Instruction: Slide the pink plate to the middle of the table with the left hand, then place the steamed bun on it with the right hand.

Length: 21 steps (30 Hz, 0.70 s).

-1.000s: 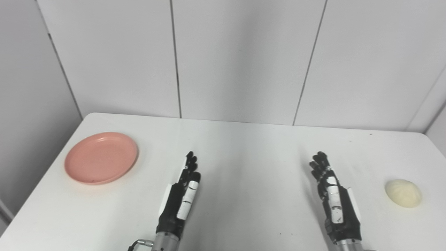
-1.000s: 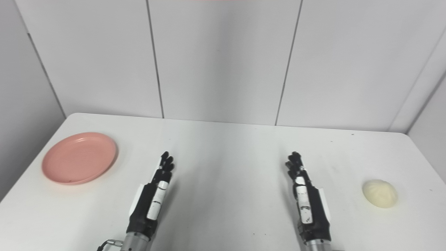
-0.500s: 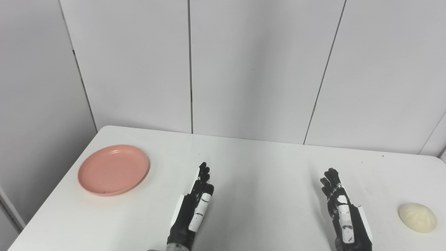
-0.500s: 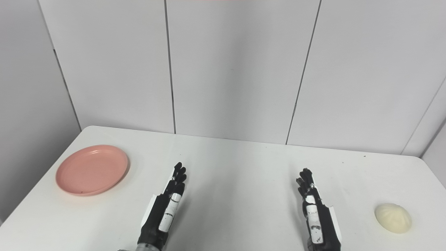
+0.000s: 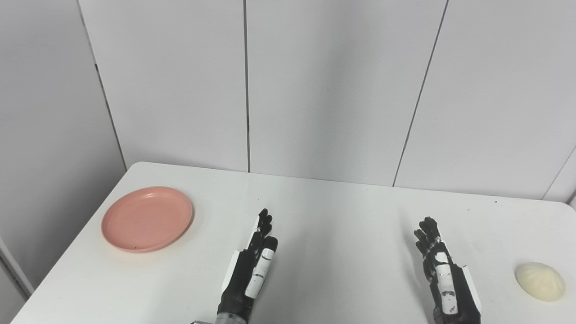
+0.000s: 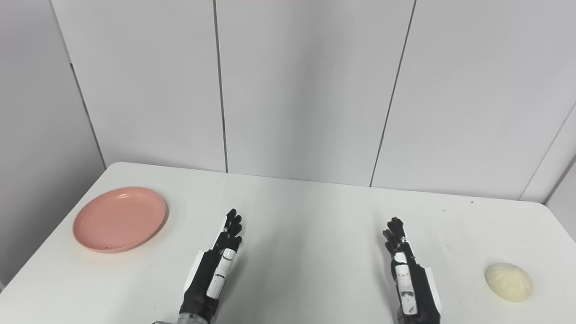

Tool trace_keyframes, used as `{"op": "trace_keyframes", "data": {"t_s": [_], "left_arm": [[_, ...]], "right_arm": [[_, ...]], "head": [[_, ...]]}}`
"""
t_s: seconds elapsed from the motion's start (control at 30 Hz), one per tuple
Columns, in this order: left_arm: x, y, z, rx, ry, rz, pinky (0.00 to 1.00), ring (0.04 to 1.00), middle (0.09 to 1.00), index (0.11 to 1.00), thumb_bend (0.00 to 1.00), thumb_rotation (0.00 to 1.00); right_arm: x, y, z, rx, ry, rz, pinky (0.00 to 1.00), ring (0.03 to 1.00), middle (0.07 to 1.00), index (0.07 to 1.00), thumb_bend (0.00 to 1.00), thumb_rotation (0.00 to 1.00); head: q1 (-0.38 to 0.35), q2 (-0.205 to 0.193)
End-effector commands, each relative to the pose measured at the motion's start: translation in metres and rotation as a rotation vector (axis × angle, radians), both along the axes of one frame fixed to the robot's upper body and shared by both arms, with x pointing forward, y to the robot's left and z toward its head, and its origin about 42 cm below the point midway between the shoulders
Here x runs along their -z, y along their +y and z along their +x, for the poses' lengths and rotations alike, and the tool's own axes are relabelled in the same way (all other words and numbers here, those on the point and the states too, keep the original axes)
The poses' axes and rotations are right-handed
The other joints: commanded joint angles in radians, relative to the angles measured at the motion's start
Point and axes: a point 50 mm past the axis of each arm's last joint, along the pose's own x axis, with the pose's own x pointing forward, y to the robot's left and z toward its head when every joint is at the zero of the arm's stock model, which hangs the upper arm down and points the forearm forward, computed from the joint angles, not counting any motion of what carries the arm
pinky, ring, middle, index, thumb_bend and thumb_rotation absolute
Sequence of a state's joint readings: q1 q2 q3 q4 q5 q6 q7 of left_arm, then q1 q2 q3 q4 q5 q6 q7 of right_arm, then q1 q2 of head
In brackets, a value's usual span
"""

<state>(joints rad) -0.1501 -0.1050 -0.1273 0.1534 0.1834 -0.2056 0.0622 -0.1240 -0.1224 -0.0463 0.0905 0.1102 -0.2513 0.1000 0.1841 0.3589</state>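
The head cameras tipped up during the last second, so everything sits lower in both views and more wall shows. In the last half second almost nothing moved. No thing on the table moved, and neither hand did.

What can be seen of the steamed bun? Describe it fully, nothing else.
The steamed bun is a pale, cream-white dome with faint pleats running over its top. It looks soft and matte, whole and undamaged. It sits flat side down on the white table, near the right edge and toward the front. Nothing touches it but the table: the right hand is apart from it, to its left, and holds nothing.
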Motion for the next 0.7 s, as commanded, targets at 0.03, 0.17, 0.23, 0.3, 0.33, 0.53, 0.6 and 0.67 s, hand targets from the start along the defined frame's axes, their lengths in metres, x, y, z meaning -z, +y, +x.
{"op": "trace_keyframes", "data": {"t_s": [0.03,0.17,0.23,0.3,0.33,0.53,0.6,0.67], "left_arm": [[0.021,0.006,-0.008,-0.022,0.043,0.003,0.97,0.987,1.0,1.0,0.65,1.0],[0.02,0.01,-0.008,-0.018,0.052,-0.014,0.98,0.993,1.0,1.0,0.66,1.0],[0.02,0.012,-0.008,-0.013,0.053,-0.019,1.0,0.996,1.0,1.0,0.65,1.0],[0.02,0.016,-0.007,-0.013,0.059,-0.027,0.99,0.988,0.994,1.0,0.63,1.0],[0.018,0.019,-0.007,-0.014,0.057,-0.034,0.99,0.984,0.99,1.0,0.63,0.99],[-0.011,0.035,0.004,-0.004,0.002,-0.135,0.95,0.948,0.957,1.0,0.73,0.97],[-0.026,0.043,0.011,0.018,-0.018,-0.163,0.92,0.92,0.921,0.989,0.78,0.93],[-0.04,0.052,0.018,0.039,-0.054,-0.148,0.9,0.906,0.907,0.983,0.78,0.92]], "right_arm": [[0.035,-0.003,-0.02,0.024,0.099,0.006,1.0,0.958,0.967,0.965,0.66,1.0],[0.034,0.0,-0.02,0.021,0.095,-0.002,0.99,0.956,0.97,0.968,0.67,1.0],[0.034,0.002,-0.02,0.019,0.093,-0.003,0.99,0.955,0.971,0.968,0.67,1.0],[0.034,0.004,-0.021,0.014,0.099,0.005,0.99,0.962,0.975,0.973,0.67,1.0],[0.033,0.006,-0.021,0.011,0.101,0.011,1.0,0.966,0.979,0.975,0.66,1.0],[0.031,0.011,-0.023,0.001,0.101,0.015,1.0,0.969,0.983,0.977,0.65,1.0],[0.031,0.013,-0.024,-0.003,0.103,0.014,1.0,0.976,0.988,0.984,0.64,1.0],[0.031,0.015,-0.024,-0.003,0.102,0.007,1.0,0.973,0.985,0.983,0.63,1.0]], "head": [[0.001,0.0],[-0.003,-0.001],[-0.004,0.001],[-0.005,0.003],[-0.007,0.006],[-0.014,0.008],[-0.018,0.007],[-0.023,0.007]]}}
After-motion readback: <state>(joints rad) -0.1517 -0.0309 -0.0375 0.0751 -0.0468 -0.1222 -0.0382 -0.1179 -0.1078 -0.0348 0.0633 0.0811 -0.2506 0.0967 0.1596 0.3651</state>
